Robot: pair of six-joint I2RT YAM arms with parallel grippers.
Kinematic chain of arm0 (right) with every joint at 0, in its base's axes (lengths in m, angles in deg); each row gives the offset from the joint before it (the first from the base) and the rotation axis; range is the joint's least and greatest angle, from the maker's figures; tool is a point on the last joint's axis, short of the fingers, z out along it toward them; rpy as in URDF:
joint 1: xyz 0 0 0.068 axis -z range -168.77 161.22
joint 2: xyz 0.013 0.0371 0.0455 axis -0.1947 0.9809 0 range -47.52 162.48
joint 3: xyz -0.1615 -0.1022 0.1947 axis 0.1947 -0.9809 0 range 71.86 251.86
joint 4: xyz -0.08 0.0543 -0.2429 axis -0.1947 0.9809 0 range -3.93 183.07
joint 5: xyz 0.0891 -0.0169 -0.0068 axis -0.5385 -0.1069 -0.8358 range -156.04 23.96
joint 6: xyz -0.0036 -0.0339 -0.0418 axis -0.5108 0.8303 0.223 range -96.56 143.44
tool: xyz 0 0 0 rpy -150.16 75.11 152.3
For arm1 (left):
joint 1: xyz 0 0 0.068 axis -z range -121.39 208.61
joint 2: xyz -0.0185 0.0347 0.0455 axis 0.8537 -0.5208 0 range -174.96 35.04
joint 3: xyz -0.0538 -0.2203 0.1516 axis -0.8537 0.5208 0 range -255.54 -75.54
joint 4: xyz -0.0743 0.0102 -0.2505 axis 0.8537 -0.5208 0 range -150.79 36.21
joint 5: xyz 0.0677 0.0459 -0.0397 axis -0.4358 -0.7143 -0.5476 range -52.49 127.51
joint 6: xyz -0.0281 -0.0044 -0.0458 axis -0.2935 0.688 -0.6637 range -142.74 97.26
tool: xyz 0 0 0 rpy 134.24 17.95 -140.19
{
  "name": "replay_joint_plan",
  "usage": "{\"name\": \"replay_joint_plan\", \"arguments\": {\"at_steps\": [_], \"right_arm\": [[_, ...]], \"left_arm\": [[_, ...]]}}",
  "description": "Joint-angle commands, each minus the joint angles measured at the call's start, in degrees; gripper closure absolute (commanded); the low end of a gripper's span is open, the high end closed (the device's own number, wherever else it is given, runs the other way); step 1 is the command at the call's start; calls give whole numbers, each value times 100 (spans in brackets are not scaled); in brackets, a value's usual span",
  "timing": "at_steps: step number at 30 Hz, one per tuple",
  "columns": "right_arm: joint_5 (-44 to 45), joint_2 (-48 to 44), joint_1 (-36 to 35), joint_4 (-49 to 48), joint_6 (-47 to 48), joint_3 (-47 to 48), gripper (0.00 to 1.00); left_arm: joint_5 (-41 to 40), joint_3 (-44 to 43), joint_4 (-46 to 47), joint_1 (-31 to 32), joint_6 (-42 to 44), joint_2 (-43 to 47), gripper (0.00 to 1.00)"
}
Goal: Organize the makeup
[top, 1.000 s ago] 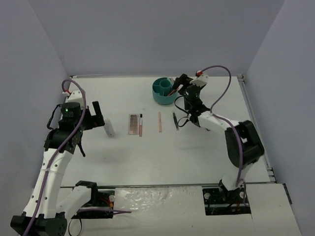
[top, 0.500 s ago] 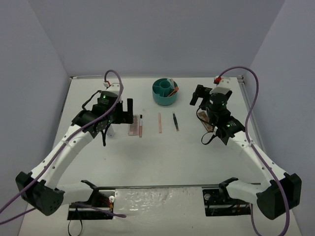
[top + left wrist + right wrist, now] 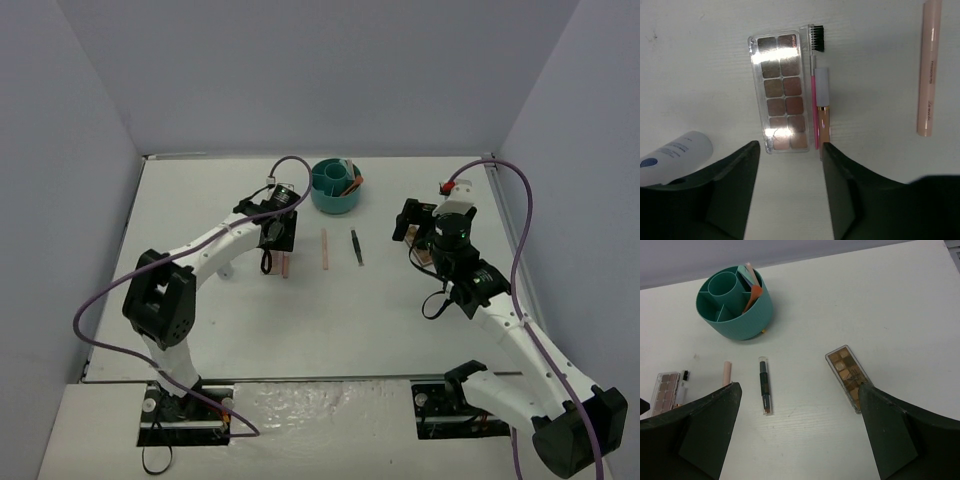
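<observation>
Left gripper: jaws half open, nothing held. It hangs above the near end of the pink palette, one finger on each side of that end in the left wrist view; contact cannot be determined.

Right gripper: jaws wide open, nothing held. It hangs above the right part of the worktop, beside the brown palette.

Item positions on the worktop:
- White bottle: standing upright, left of the pink palette and apart from it.
- Pink palette: lying flat, long side running near to far.
- Brush with pink handle: just beside the right edge of the pink palette, bristle head at the far end.
- Gloss tube: just beside the brush on its right, parallel to it.
- Peach stick: right of the tube, apart from it.
- Dark stick: right of the peach stick, roughly parallel to it.
- Brown palette: well to the right of the dark stick, set at an angle.

Teal cup: upright, beyond the row of sticks. An orange stick and a pale stick lean in one outer compartment.
</observation>
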Motion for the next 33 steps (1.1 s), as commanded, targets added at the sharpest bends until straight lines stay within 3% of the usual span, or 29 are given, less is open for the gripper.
{"name": "replay_joint_plan", "arguments": {"at_steps": [1,3,7,33], "right_arm": [[-117,-77,39,-219,-21,-35,0],[-112,-81,36,-214,-24,-58,0],[-101,-112,39,-231,-30,-88,0],[-52,-50,48,-280,-21,-116,0]], "left_arm": [[-202,-447,448,13,-7,-233,57],[-253,-506,464,1,5,-393,64],[-322,-653,441,-8,36,-751,68],[-29,-690,717,6,-83,-1335,78]]}}
